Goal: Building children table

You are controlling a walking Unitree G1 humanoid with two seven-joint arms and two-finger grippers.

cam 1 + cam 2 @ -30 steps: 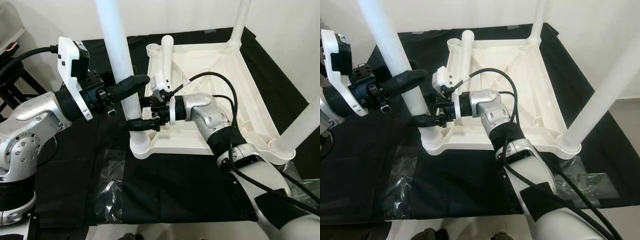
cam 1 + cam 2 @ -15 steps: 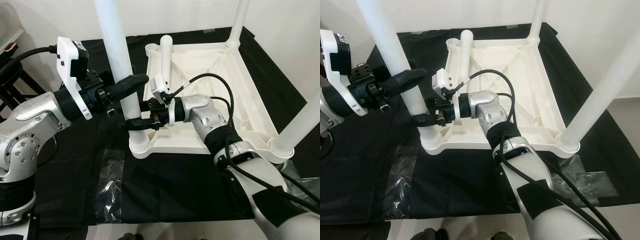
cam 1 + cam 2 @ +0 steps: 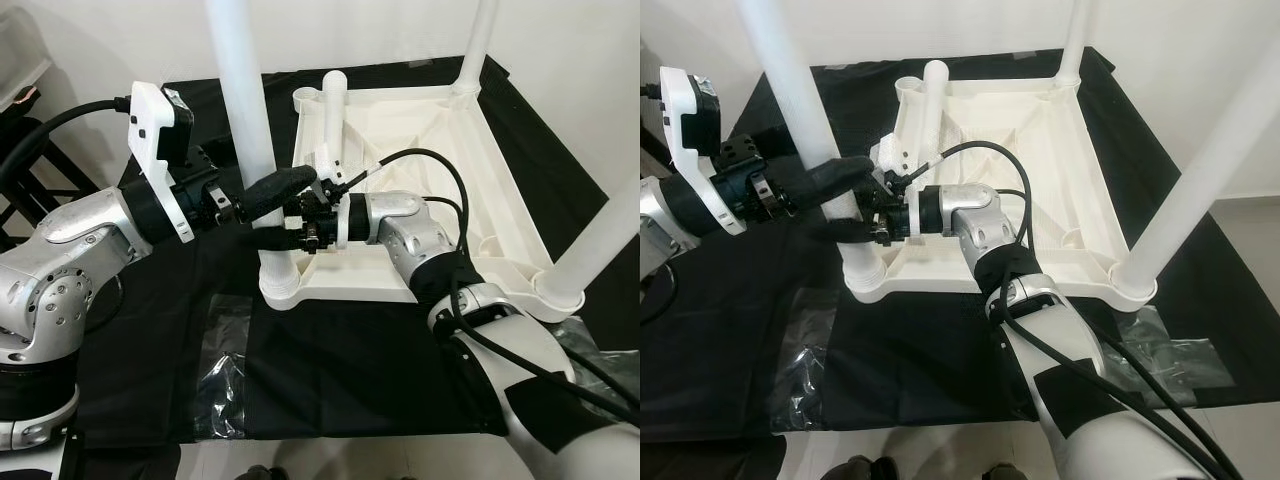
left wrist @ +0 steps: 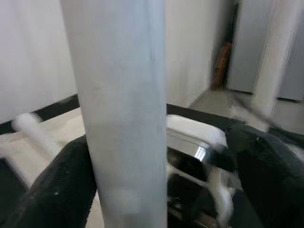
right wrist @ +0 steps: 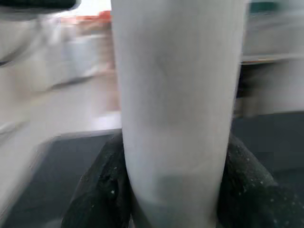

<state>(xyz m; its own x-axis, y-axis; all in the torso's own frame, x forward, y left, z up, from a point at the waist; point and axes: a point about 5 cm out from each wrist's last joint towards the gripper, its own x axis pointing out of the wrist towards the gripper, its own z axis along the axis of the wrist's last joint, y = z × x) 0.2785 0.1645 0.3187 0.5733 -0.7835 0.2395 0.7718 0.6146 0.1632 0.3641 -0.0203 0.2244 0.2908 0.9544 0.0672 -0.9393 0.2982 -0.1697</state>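
A white plastic children's table [image 3: 440, 130] lies upside down on a black cloth. Its near-left leg [image 3: 243, 90] stands in the corner socket [image 3: 280, 285]. My left gripper [image 3: 272, 210] reaches in from the left and straddles this leg low down. In the left wrist view one finger [image 4: 71, 180] touches the leg and the other finger [image 4: 270, 180] stands a little off it, so the gripper is open. My right gripper [image 3: 288, 222] comes from the table side lower down. It is shut on the leg, with both pads [image 5: 102, 190] pressed against it.
A loose leg [image 3: 332, 105] lies across the table's far-left corner. Two more legs stand upright, at the far right [image 3: 478, 40] and the near right [image 3: 600, 240]. Clear plastic wrap [image 3: 225, 370] lies on the cloth [image 3: 330, 370]. Dark furniture [image 3: 20, 150] stands at the left.
My left gripper has slid down the leg, closer to my right gripper, and its fingers stand nearer together. The leg's top has shifted slightly right.
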